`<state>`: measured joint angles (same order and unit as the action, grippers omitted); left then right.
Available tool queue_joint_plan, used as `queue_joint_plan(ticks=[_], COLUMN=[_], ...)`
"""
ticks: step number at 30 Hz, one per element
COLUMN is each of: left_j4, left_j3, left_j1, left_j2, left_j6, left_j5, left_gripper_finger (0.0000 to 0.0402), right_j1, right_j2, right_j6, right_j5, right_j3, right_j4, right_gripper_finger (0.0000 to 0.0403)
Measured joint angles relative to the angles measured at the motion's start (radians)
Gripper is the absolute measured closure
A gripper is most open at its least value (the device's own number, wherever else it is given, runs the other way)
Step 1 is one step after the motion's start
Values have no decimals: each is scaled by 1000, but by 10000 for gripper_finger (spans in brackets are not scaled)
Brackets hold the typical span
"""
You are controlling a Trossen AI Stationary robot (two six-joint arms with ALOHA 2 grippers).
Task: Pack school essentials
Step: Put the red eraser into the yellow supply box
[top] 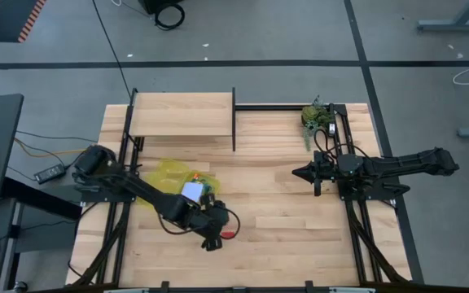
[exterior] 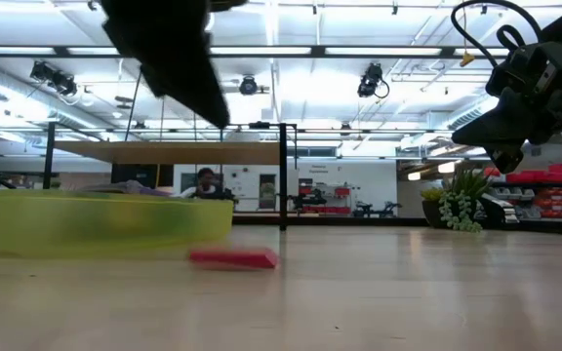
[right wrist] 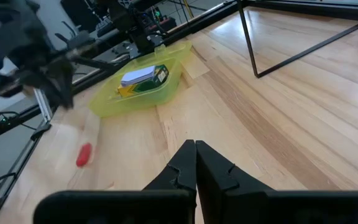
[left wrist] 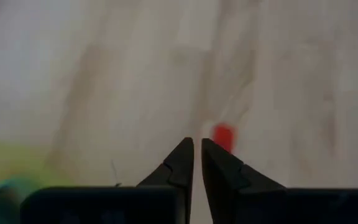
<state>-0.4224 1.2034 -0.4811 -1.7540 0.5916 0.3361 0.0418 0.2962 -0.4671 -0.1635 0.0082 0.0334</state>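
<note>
A yellow translucent bin lies on the table's left half, with the pale note pad and the yellow-green crayon box in it. A small red eraser lies flat on the wood near the table's near edge; the low view and right wrist view show it too. My left gripper is slightly open and hovers above the table just left of the eraser. My right gripper is shut, raised over the table's right half. Pencils and scissors do not show.
A low wooden shelf on a black frame stands at the far edge. A dark green leafy clump sits at the far right corner. Bare wood lies between the two arms.
</note>
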Motion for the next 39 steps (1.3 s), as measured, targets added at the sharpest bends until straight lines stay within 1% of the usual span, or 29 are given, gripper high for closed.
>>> queue_joint_plan(ticks=[4,6,9,11,13,18,23,27,29,32,36,39], left_j4=[-134,-121,-93,-94,-48,152,247,303,301,296,297,295], left_j3=[0,0,2,-7,-28,-67,-66,-66,-66,-66,-66,-66], left_j1=[-25,-41,-59,-63,-53,-12,11,21,21,19,7,4], left_j2=[52,58,39,5,-28,-115,-173,-190,-190,-190,-190,-215], left_j6=[83,101,43,7,-10,-103,-123,-166,-187,-227,-266,-270], left_j5=[56,56,49,53,47,-60,-85,-128,-130,-132,-131,-131], left_gripper_finger=[378,385,386,375,355,298,248,218,209,205,216,226], right_j1=[0,0,0,0,0,0,0,0,0,0,0,0], right_j2=[0,0,0,0,0,0,0,0,0,0,0,0], right_j6=[0,0,0,0,0,0,0,0,0,0,0,0], right_j5=[0,0,0,0,0,0,0,0,0,0,0,0], right_j3=[0,0,0,0,0,0,0,0,0,0,0,0], right_j4=[0,0,0,0,0,0,0,0,0,0,0,0], right_gripper_finger=[393,393,393,393,393,393,393,393,393,393,393,393])
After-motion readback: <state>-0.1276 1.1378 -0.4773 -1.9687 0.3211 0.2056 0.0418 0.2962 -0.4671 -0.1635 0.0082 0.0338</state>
